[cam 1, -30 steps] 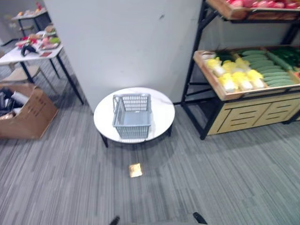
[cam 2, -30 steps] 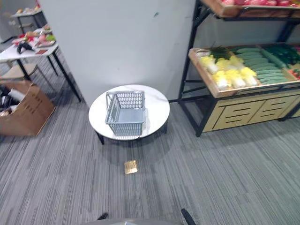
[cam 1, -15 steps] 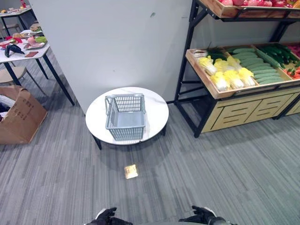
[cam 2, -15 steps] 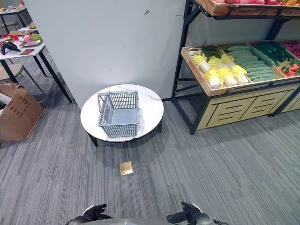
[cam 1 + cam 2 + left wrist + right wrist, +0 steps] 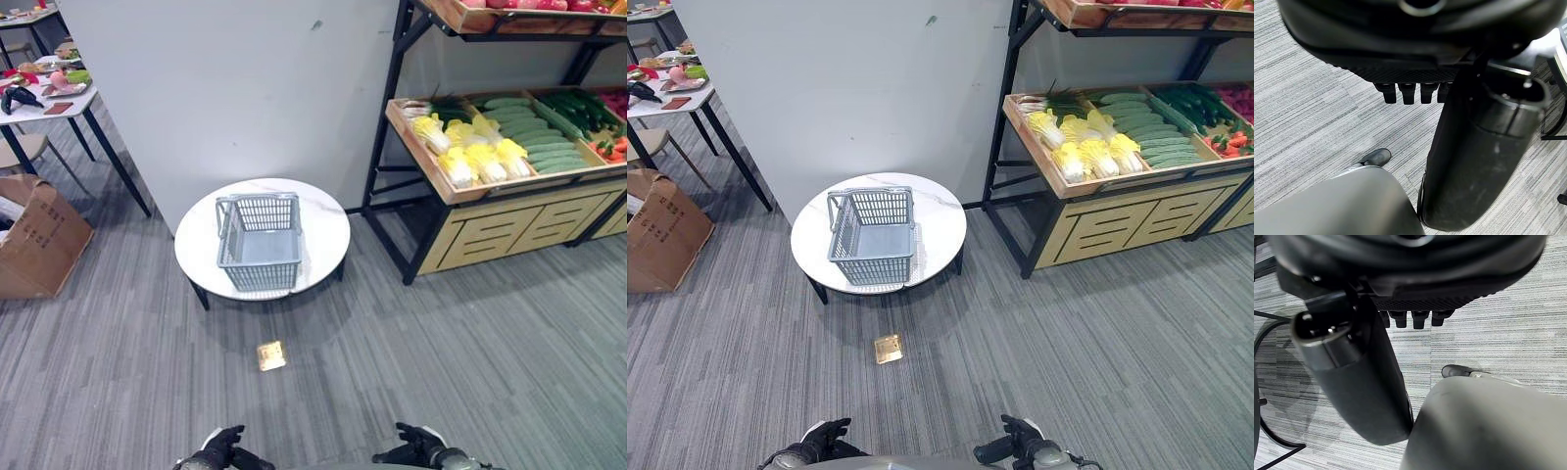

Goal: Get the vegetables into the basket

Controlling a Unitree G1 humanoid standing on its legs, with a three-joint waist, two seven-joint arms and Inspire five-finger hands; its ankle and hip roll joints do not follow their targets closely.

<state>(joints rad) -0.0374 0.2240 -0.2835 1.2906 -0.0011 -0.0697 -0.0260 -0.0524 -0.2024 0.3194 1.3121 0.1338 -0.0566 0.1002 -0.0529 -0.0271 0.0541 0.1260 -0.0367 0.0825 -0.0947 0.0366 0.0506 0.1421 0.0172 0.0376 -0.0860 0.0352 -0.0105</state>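
Grey basket [image 5: 260,241] standing empty on the round white table [image 5: 328,230], in front of the grey wall [image 5: 235,88]. Vegetables [image 5: 473,157] lying well apart from it to the right, in the wooden tray of the rack [image 5: 416,127]: pale yellow cabbages beside green cucumbers [image 5: 534,132]. Small gold floor plate [image 5: 270,355] on the grey carpet [image 5: 470,333] just before the table. Cardboard box [image 5: 34,240] at far left, with dark print too small to read, in front of a white desk [image 5: 44,103] loaded with small items.

Left hand [image 5: 223,448] and right hand [image 5: 416,447] low at the bottom edge, both empty and well apart from basket and vegetables. Seen close in the left wrist view, fingers [image 5: 1403,93] straight, side by side, above bare carpet; likewise in the right wrist view, fingers [image 5: 1410,319] straight in a row, thumb standing beside them.

Compared with a second ago, whole scene shifted with the camera; hands now more plainly in sight at the bottom edge; basket unmoved on the table.
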